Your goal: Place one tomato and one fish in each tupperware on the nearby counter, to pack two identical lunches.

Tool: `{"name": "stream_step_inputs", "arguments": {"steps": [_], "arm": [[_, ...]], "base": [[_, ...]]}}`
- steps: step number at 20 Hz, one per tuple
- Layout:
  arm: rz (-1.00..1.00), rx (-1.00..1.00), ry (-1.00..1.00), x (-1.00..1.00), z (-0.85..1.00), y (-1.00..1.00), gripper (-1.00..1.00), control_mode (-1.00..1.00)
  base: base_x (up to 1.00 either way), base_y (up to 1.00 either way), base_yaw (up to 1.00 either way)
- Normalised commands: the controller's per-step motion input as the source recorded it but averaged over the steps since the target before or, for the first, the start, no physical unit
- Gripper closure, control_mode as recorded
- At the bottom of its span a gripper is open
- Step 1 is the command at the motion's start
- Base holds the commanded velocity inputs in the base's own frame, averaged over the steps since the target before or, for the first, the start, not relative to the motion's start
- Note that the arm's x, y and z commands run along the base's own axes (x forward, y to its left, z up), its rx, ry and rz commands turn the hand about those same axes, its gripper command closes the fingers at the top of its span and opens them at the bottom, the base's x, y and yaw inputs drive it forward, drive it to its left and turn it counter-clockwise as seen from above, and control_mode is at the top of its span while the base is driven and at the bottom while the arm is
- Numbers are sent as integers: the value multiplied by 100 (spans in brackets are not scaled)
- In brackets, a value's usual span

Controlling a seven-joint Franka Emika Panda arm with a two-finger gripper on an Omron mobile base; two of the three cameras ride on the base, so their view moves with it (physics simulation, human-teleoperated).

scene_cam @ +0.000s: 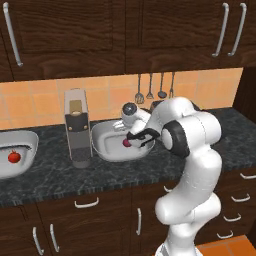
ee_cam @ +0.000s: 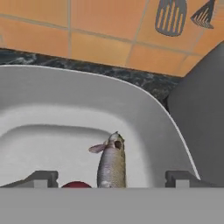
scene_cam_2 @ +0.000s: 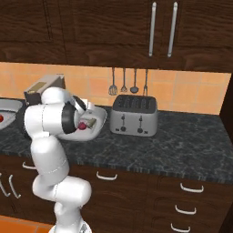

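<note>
Grey fish & red tomato lie inside pale tupperware on dark counter.

Two tupperware trays, two tomatoes, one fish, one toaster, four hanging utensils

The dark speckled worktop runs along the tiled wall above brown drawers. On it, from left to right, lie a pale tupperware holding a tomato, an upright grey appliance, a second tupperware just beside it, and a silver toaster near the wall.
</note>
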Motion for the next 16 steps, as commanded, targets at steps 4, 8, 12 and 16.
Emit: {"name": "stream_step_inputs", "arguments": {"steps": [4, 8, 12, 16], "arm": [[0, 19, 3, -80, 100, 0, -100, -100], [5, 42, 7, -100, 80, 0, -100, -100], [15, 11, 3, -100, 100, 0, -100, -100], [21, -1, 11, -100, 100, 0, -100, -100]], "base": [[0, 0, 0], [0, 0, 0], [0, 0, 0], [0, 0, 0]]}}
